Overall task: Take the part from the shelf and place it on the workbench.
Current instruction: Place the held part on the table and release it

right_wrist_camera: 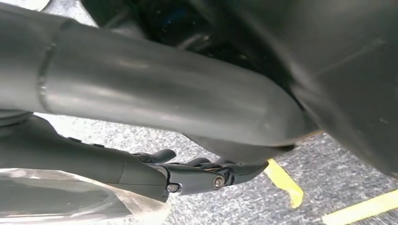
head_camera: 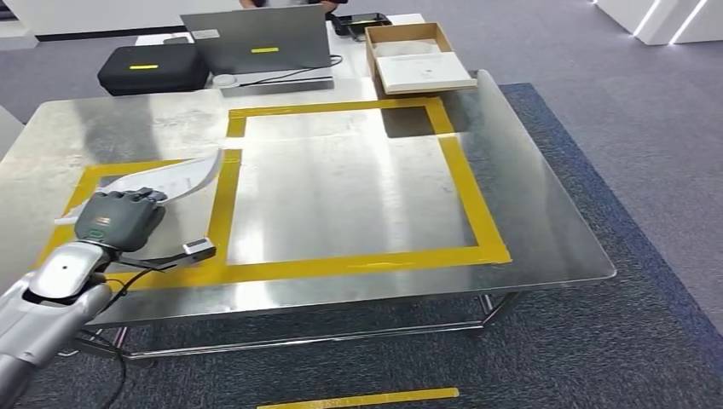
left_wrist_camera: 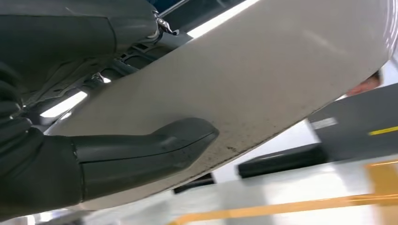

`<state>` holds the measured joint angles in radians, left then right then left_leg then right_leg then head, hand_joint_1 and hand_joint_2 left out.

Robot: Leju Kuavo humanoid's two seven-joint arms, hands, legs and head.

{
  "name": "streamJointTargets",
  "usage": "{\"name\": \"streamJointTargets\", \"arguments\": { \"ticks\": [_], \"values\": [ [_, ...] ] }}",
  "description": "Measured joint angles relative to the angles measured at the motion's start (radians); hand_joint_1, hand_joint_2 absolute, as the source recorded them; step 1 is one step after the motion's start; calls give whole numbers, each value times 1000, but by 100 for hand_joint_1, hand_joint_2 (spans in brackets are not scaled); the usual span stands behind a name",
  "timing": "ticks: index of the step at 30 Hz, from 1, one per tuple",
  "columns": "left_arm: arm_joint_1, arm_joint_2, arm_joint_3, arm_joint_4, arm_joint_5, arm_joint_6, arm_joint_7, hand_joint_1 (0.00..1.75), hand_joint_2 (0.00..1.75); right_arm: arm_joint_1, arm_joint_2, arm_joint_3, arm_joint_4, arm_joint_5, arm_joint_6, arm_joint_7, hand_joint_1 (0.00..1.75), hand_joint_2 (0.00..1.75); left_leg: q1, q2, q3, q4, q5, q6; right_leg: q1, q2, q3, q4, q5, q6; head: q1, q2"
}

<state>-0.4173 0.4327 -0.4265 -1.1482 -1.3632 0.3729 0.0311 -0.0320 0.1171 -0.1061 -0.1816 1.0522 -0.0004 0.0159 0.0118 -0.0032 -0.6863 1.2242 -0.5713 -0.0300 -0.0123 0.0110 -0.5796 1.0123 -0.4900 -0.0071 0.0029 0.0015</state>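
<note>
Currently the left hand (head_camera: 118,219) grips the part (head_camera: 175,181), a thin curved white sheet, and holds it over the near-left corner of the tabletop (head_camera: 546,213), above the smaller yellow tape outline (head_camera: 223,204) there; I cannot tell whether the part touches the steel surface. In the left wrist view the thumb (left_wrist_camera: 145,150) presses flat on the part's pale, faintly speckled underside, darker fingers on the opposite face. The right hand (right_wrist_camera: 206,174) hangs low over grey carpet (right_wrist_camera: 234,206) with yellow floor tape (right_wrist_camera: 281,180) near; fingers look partly curled, nothing seen in them, but whether they are closed I cannot tell. A clear plastic piece (right_wrist_camera: 61,197) sits at the edge of that view. The tabletop is shiny metal, marked by a larger yellow tape rectangle (head_camera: 465,183) joined to the smaller one. Beyond its far edge: black case (head_camera: 153,68) with a yellow label, writing too small to read; grey laptop (head_camera: 256,41) with a yellow sticker and a white sticker, text unreadable; open cardboard box (head_camera: 409,53) holding a white slab (head_camera: 424,72); small black tray (head_camera: 358,21). A person's hand is at the top edge behind the laptop. No legible brand anywhere.
</note>
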Motion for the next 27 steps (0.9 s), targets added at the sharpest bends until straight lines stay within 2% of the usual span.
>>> {"name": "streamJointTargets", "arguments": {
  "ticks": [1,2,3,4,6,7,8,10,12,13,16,17,18,19,21,22,23,25,27],
  "values": [
    [17,18,17,-1,0,5,0,131,175,1,0,0,0,-2,1,1,0,0,0,0,-26,55,-18,-2,0,2,1,0,-1,-1,0,0],
    [34,34,34,-2,-1,11,-1,87,175,3,0,-1,0,-5,2,1,0,0,0,0,-39,80,-18,-3,0,4,2,0,-2,-1,0,0],
    [51,48,51,-5,-1,19,-4,44,175,3,0,-3,0,-9,4,1,0,0,0,0,-35,67,1,-3,1,4,4,1,-3,-1,0,0],
    [66,62,66,-10,-1,29,-8,0,175,3,0,-6,0,-12,6,0,0,0,0,0,-13,16,36,-2,1,5,7,1,-5,0,0,0],
    [86,82,97,-19,-4,48,-18,0,175,2,0,-12,0,-16,11,0,0,0,-1,1,48,-120,99,2,3,3,12,3,-10,6,0,0],
    [93,87,110,-22,-9,55,-21,0,131,2,0,-14,0,-17,12,1,0,0,-2,1,69,-167,112,5,5,1,12,3,-13,11,0,0],
    [98,90,121,-23,-16,58,-23,0,87,1,0,-16,0,-18,13,2,0,0,-4,0,79,-191,114,9,7,0,11,4,-15,16,0,0],
    [104,91,131,-23,-33,60,-23,0,0,0,0,-18,0,-19,14,5,0,0,-4,-1,80,-196,110,20,9,-3,10,2,-16,25,1,0],
    [103,89,134,-23,-47,63,-23,0,0,-1,0,-19,0,-20,14,11,0,0,-1,0,83,-201,111,33,9,-4,-1,21,-33,34,2,0],
    [100,86,134,-23,-51,67,-23,0,0,-2,0,-19,0,-21,15,15,0,0,2,1,84,-204,112,39,9,-4,-20,58,-56,39,4,0],
    [94,60,134,-22,-42,100,-23,0,0,-4,0,-26,0,-28,17,22,0,0,0,2,84,-204,110,48,9,-4,-110,246,-138,44,6,0],
    [95,46,133,-21,-36,111,-23,0,0,-5,0,-29,0,-30,17,23,0,0,-1,2,85,-204,109,49,9,-4,-126,279,-143,44,6,0],
    [97,34,132,-20,-33,119,-23,0,0,-7,0,-33,0,-32,17,23,0,0,-2,2,86,-204,109,49,10,-4,-124,274,-127,43,6,0],
    [100,23,131,-20,-31,124,-22,0,0,-8,0,-35,0,-34,17,24,0,0,-2,1,89,-203,108,49,10,-4,-102,229,-96,39,6,0],
    [107,9,131,-20,-24,137,-21,0,0,-7,0,-40,0,-36,18,28,0,0,-5,0,92,-202,108,48,12,-4,-34,92,-29,31,6,0],
    [112,3,132,-20,-9,149,-25,0,0,-5,0,-42,0,-36,19,31,0,0,-6,0,90,-200,108,45,13,-4,-7,41,-12,27,6,0],
    [121,-5,134,-23,17,165,-35,0,0,-4,0,-43,0,-38,20,35,0,0,-8,0,88,-198,110,42,14,-2,7,13,-6,25,5,0],
    [162,-33,149,-54,108,205,-73,0,0,-1,1,-47,0,-47,19,39,0,0,-9,2,84,-198,115,33,13,1,10,1,-6,21,4,0],
    [231,-77,171,-123,224,243,-126,0,0,1,6,-57,0,-63,12,41,0,0,-10,2,82,-188,99,25,8,2,12,-7,1,11,3,0]
  ]
}}
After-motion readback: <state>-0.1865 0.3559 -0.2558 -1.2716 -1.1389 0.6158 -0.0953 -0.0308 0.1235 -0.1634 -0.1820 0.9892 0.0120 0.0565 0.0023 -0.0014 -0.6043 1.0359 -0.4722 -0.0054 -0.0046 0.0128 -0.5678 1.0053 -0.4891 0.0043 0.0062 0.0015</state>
